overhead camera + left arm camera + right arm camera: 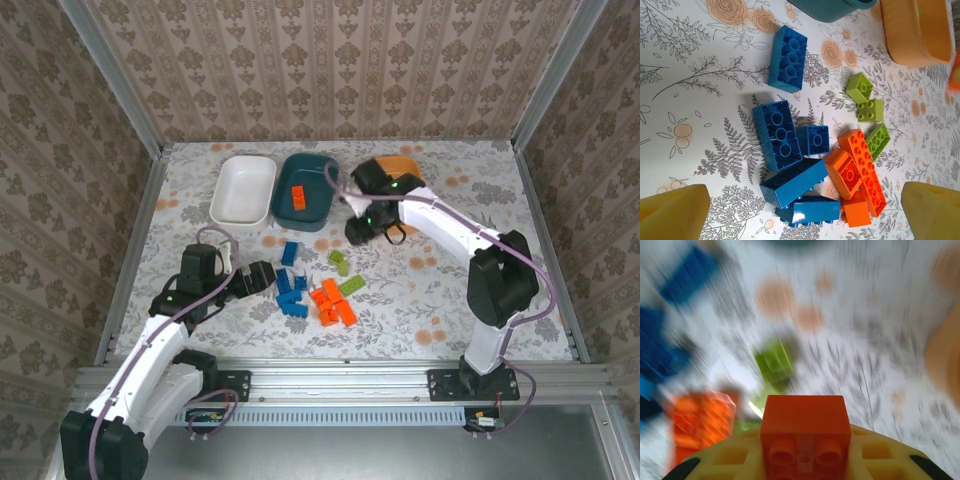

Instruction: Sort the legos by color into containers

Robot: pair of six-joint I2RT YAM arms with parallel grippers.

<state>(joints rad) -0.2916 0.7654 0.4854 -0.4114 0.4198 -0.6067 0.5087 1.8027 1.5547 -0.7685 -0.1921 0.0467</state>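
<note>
– Legos (318,292): why are they heaped on the table (450,300) near the arms?
– They're unsorted stock, with blue, orange and green mixed. The left gripper (270,278) hangs just beside the blue ones, jaws spread wide and empty, likely lining up a pick.
– And the right gripper (366,228)?
– Farther out, clenched on an orange brick (805,432), lifted clear for carrying.
– Where to?
– Probably the teal bin (322,180) beyond, where an orange piece (298,199) lies. The white bin (243,190) and orange bin (405,163) flank it.
</note>
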